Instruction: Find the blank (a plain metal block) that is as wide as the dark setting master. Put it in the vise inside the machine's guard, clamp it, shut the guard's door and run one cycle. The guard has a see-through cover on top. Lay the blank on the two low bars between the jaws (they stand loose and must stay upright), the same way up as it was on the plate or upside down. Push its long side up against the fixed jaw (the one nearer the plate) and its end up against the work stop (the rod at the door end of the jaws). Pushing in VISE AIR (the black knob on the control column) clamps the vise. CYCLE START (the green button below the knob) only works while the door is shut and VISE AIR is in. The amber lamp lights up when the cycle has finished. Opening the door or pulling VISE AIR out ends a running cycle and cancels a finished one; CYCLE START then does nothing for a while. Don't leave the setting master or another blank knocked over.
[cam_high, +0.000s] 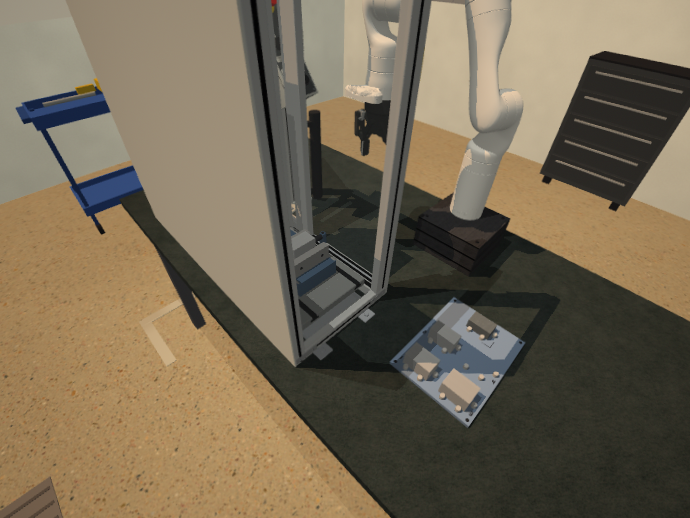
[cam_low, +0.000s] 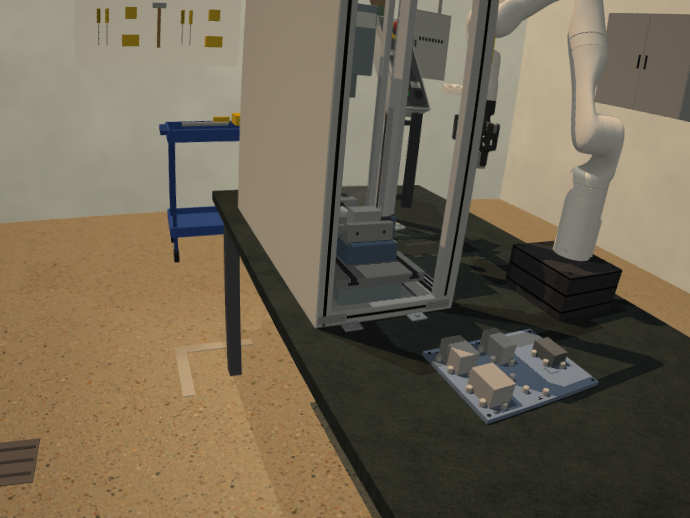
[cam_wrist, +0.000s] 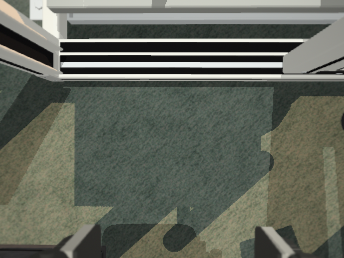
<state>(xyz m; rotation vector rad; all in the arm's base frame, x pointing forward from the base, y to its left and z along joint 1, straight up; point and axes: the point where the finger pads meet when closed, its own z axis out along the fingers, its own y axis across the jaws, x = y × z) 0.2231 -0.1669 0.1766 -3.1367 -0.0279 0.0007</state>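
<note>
Left of and below your tool, the grey blank (cam_high: 303, 240) (cam_low: 363, 213) appears to sit in the vise. Clamping seems the step in hand: narrow the tool and reach left towards the control column (cam_high: 316, 156) (cam_low: 413, 156) to push VISE AIR. Your tool (cam_high: 374, 142) (cam_low: 469, 146) (cam_wrist: 177, 240) stands fairly wide, holding nothing.

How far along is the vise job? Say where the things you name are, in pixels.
Looks done: a blank (cam_high: 303, 241) (cam_low: 363, 213) sits behind the vise's near jaw (cam_high: 312, 259) (cam_low: 366, 230); the plate (cam_high: 508, 348) (cam_low: 579, 380) has a vacant nest.
In hand: nothing; the end effector (cam_high: 362, 139) (cam_low: 469, 146) (cam_wrist: 179, 242) is outside the guard (cam_high: 195, 139) (cam_low: 287, 139).
Probably left: door, cycle. Clamping and amber lamp can't be made out.
</note>
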